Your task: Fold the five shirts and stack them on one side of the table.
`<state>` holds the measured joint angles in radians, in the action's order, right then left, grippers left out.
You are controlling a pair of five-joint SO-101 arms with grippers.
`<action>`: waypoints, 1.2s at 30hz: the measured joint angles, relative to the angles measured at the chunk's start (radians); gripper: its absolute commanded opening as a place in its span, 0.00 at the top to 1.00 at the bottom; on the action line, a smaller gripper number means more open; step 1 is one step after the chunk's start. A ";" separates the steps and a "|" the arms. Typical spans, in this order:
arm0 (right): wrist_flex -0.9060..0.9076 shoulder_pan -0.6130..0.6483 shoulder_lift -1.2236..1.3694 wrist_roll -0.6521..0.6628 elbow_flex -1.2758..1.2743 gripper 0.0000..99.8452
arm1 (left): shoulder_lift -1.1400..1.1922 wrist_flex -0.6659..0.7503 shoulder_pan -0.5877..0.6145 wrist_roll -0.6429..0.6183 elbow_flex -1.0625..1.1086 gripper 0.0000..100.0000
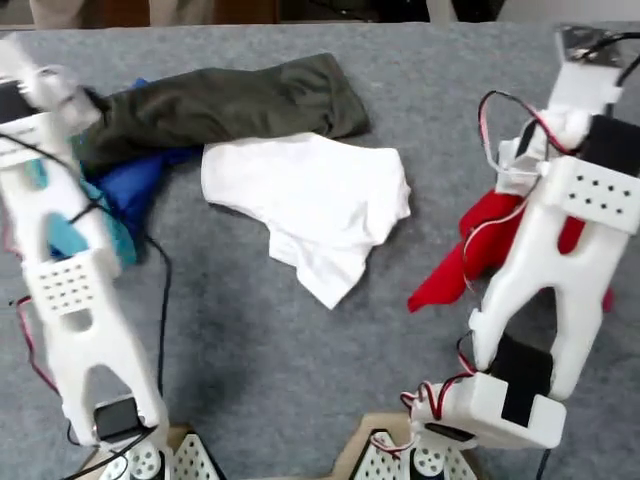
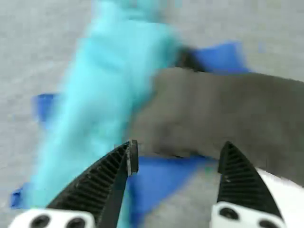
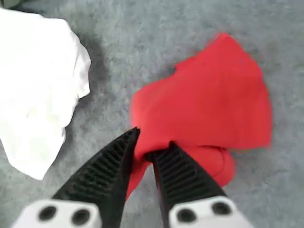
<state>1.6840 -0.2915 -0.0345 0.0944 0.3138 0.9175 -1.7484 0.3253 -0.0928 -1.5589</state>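
Bare worktop (image 1: 260, 370) lies open across the lower middle of the high view, and along the upper right. The white shirt (image 1: 310, 200) fills the centre, the olive shirt (image 1: 230, 100) and blue shirt (image 1: 135, 185) crowd the upper left, and the red shirt (image 1: 445, 280) blocks the right.

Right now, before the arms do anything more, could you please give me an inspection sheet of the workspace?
Surface: grey table, felt-like.
Job's things: five shirts, none folded; olive shirt partly over blue shirt, turquoise shirt beside them, white shirt in the middle, red shirt apart.
Clutter: nothing seen.
Grippers: left gripper open above the olive, blue and turquoise pile; right gripper shut on the red shirt.
Cables: black cable hanging along the left arm; red and black wires on the right arm.
Surroundings: unclear shapes beyond the far edge.
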 measured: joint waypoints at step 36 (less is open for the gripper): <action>-0.890 0.178 0.000 -0.261 -0.750 1.00 | 0.430 0.623 -0.457 0.137 0.155 0.98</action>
<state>0.7940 -0.1135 -0.0345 -0.1665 -0.4365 1.3472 -1.1254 -0.1320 0.0437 -1.4039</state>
